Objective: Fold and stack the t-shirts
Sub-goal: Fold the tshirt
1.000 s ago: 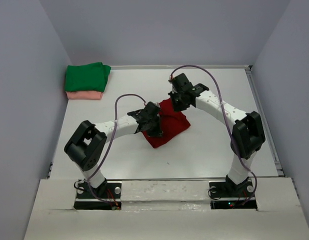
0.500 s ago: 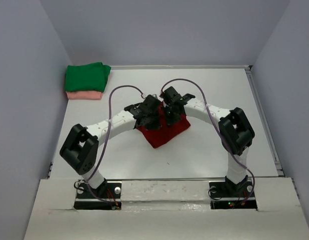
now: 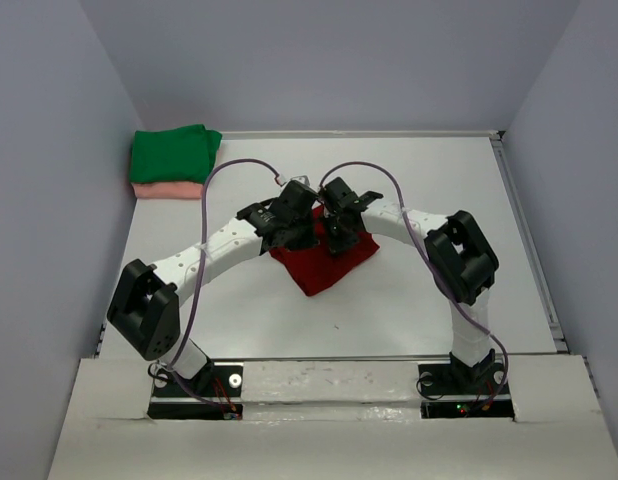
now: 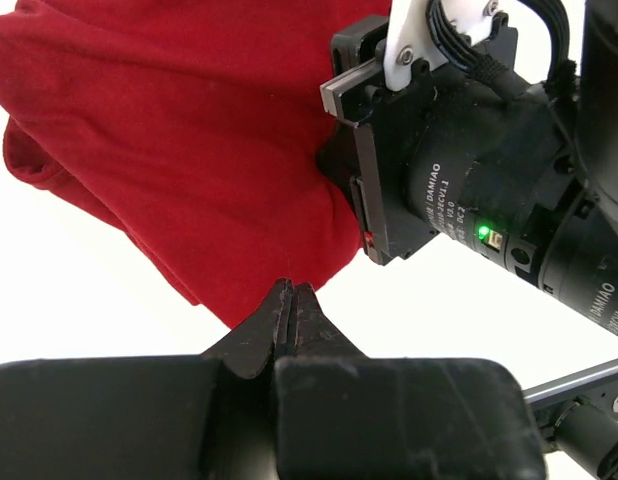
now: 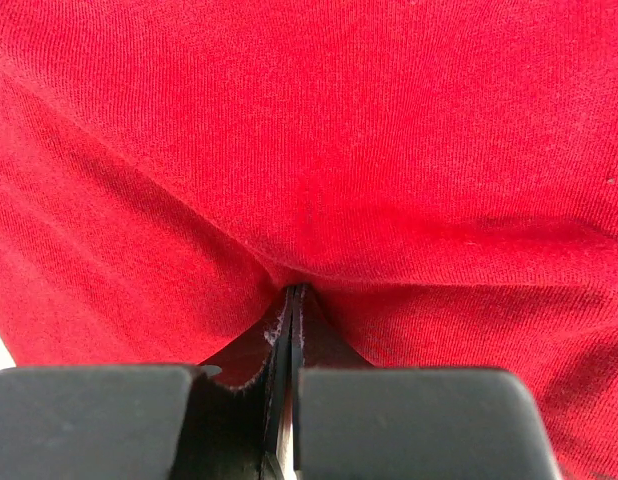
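Starting from the near edge of the table [image 3: 429, 310], where both arm bases are bolted, the two arms reach in and meet over the middle of the worktop. The dark red t-shirt [image 3: 327, 268] lies there, bunched into a rough diamond with one corner pointing toward the near edge. The left gripper [image 4: 291, 290] has its jaws pressed fully together. A pointed corner of the red cloth lies below and beyond their tips, so it has nothing gripped. The right gripper [image 5: 292, 292] is likewise closed tight, with a pucker of red fabric drawn in between its jaws. Beyond, in the far left corner, the green t-shirt [image 3: 174, 153] sits folded on top of the pink t-shirt [image 3: 167, 190], well apart from the arms. The red shirt looks like light, limp cotton. It will likely sag wherever it is unsupported and may slip from a thin pinch. Gripping it at hems or corners, at two separated points, should keep an edge taut for folding.
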